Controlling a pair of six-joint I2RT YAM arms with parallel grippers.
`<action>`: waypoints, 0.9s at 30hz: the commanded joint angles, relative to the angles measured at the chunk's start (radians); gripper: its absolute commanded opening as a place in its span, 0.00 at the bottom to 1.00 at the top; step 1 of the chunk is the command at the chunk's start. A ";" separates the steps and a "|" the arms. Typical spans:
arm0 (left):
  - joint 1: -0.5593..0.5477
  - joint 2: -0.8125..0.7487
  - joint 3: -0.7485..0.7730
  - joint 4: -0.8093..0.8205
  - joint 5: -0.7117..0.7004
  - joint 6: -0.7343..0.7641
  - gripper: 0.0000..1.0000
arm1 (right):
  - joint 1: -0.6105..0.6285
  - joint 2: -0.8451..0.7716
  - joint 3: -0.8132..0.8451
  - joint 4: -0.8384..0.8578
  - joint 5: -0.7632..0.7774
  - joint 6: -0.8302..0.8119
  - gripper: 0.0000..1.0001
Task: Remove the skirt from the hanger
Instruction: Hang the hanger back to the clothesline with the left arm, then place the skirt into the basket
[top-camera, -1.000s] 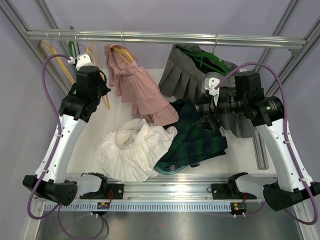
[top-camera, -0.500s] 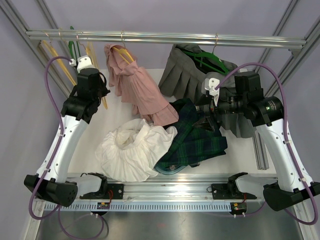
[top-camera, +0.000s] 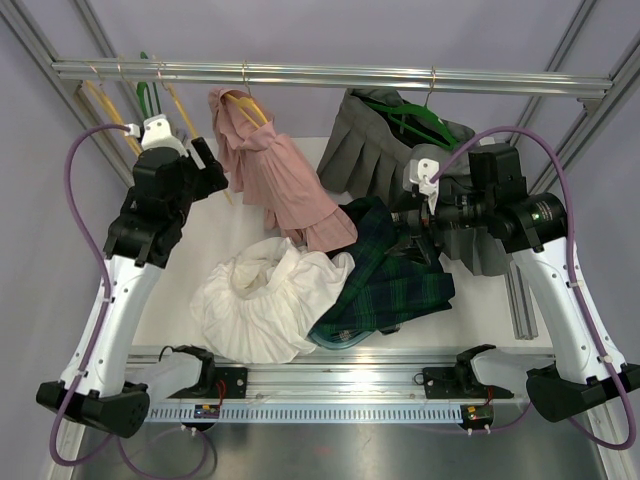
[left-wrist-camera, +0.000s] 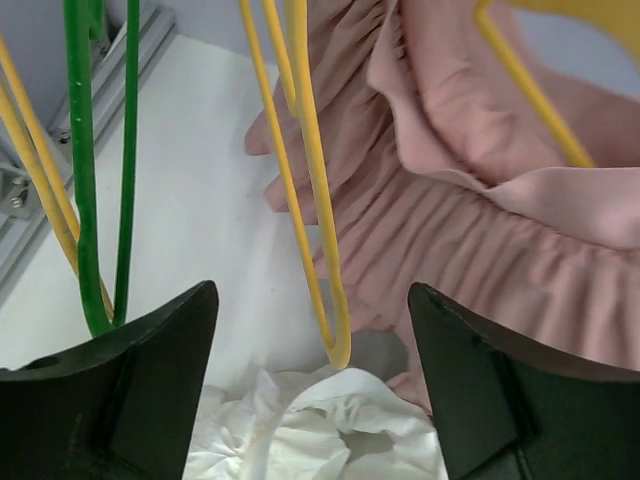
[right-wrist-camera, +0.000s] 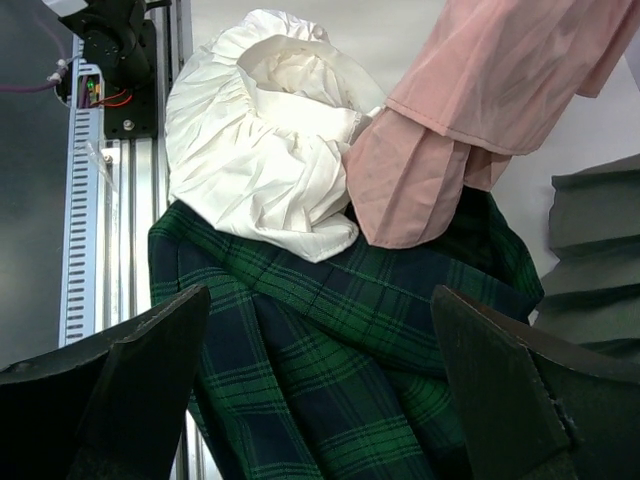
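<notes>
1. Release is the news at 10 o'clock. The left gripper (left-wrist-camera: 310, 300) has gone from almost closed to wide apart, and its arm has stayed at about the same height. Its fingers hold nothing now. A bare yellow hanger (left-wrist-camera: 312, 200) dangles free between them, with a bare green hanger (left-wrist-camera: 85, 200) just beside it.
2. My reading is that this emptied hanger has been put back on the rail, which leaves the left arm free for another garment.
3. At 11 o'clock the pink skirt (top-camera: 275, 175) hangs as before, draped on its own yellow hanger (top-camera: 245, 105). It looks like the nearest candidate for removal.
4. At 7 o'clock the white skirt (top-camera: 265, 300) lies in a heap on the table (top-camera: 205, 240), off any hanger. The plaid skirt (top-camera: 390, 280) lies touching it at 4 o'clock.
5. At 1 o'clock the grey skirt (top-camera: 375, 150) is also not yet removed and sits on a loaded green hanger (top-camera: 410, 120).
6. At 3 o'clock the right gripper (right-wrist-camera: 320, 300) has not budged. Its jaws are spread fully, it grasps nothing, and it hovers over the plaid cloth.
</notes>
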 joint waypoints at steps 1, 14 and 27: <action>0.005 -0.053 0.060 0.062 0.097 0.004 0.84 | -0.004 -0.004 0.008 -0.039 -0.063 -0.096 0.99; 0.005 -0.258 0.045 -0.042 0.467 0.135 0.99 | 0.022 0.085 -0.026 -0.508 -0.247 -0.886 1.00; 0.005 -0.548 -0.131 -0.188 0.373 0.082 0.99 | 0.573 0.293 0.023 -0.072 0.159 -0.477 0.99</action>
